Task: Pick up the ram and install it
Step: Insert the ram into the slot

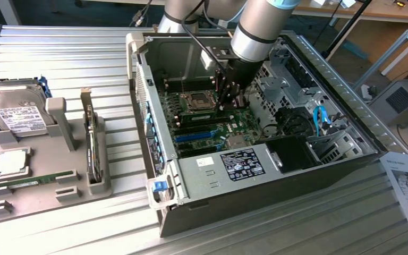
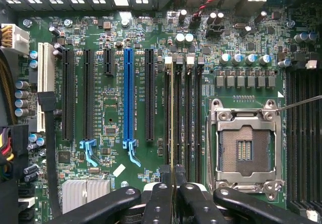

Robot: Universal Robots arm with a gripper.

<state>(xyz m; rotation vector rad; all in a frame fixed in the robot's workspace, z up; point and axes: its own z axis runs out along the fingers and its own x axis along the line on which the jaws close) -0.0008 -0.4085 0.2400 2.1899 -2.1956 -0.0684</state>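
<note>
In the wrist view the ram (image 2: 172, 118) shows edge-on as a thin pale strip. It stands over the row of black memory slots (image 2: 187, 123) beside the open processor socket (image 2: 245, 148). My gripper (image 2: 173, 179) is shut on the ram's near end, with one black finger (image 2: 158, 199) on each side. Whether the stick is seated in a slot I cannot tell. In the exterior view my gripper (image 1: 227, 103) reaches down into the open computer case (image 1: 211, 180), just above the motherboard (image 1: 204, 125) next to the socket.
The case walls and the drive cage (image 1: 289, 90) close in around the arm. Blue and black expansion slots (image 2: 129, 98) lie beside the memory slots. On the exterior view's left, a grey tray (image 1: 76, 183) holds a hard drive (image 1: 16, 114), a silver processor (image 1: 11, 162), an upright card (image 1: 91, 143) and a green stick (image 1: 30, 182).
</note>
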